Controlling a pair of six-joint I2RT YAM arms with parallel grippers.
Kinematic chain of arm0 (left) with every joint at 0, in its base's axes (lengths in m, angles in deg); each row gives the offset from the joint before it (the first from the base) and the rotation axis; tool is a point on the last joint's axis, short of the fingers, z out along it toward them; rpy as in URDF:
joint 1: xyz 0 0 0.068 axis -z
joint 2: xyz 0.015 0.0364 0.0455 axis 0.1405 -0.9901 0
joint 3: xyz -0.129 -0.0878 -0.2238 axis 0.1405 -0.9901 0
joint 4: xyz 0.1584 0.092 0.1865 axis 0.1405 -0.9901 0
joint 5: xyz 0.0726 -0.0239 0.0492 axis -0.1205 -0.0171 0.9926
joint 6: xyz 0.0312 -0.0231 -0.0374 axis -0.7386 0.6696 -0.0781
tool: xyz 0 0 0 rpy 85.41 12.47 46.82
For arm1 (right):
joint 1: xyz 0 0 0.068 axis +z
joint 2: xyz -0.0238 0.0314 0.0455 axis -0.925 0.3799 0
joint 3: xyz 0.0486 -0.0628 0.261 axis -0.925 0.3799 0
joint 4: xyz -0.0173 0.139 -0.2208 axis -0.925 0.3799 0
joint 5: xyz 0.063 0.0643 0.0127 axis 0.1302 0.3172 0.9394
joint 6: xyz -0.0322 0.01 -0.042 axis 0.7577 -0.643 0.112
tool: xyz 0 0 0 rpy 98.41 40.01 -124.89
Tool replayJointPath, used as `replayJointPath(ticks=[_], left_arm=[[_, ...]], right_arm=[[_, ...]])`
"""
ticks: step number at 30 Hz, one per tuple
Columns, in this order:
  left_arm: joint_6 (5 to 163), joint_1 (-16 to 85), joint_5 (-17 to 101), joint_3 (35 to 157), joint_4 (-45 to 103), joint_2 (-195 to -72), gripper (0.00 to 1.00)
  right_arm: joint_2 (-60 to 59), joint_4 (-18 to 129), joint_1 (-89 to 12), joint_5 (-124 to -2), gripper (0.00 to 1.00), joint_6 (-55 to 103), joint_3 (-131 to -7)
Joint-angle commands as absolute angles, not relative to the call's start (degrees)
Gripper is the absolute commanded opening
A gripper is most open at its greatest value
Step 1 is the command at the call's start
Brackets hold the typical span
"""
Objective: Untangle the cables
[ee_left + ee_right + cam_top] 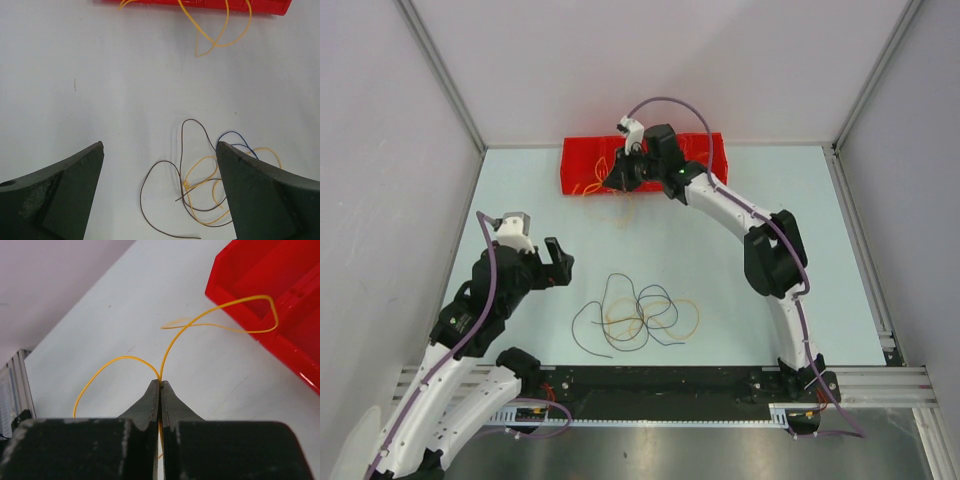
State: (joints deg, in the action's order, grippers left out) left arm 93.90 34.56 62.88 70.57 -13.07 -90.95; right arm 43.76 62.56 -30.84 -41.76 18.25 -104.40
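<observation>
The pale blue-grey table (740,300) carries a red tray (576,155) at its far edge, by the back wall. A yellow cable (216,45) hangs in the air from the right gripper, at the tray's front edge. Nearer the front, well apart, lies a loose tangle of cables (640,315), with dark brown, navy and yellow-orange strands crossing one another.

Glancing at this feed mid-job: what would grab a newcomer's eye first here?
The bright red plastic tray at the far edge of the table stands out, with the right gripper by it shut on a thin yellow wire. Near the front, a loose tangle of thin dark and yellow wires lies on the table, the left gripper open and facing it.
</observation>
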Motion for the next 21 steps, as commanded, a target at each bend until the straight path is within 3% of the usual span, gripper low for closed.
replayJointPath(ticks=[1,16,21], left_arm=[[92.60,34.00,62.10,70.17,-11.55,-90.21,1.00],[92.60,33.92,62.01,70.08,-11.47,-90.48,1.00],[92.60,33.65,62.10,70.08,-11.47,-90.56,1.00]], right_arm=[[42.39,59.36,-32.25,-38.41,0.00,14.04,-111.51],[49.59,50.22,-38.05,-36.47,0.00,2.35,-130.12],[52.15,49.79,-38.14,-40.86,0.00,3.58,-135.60]])
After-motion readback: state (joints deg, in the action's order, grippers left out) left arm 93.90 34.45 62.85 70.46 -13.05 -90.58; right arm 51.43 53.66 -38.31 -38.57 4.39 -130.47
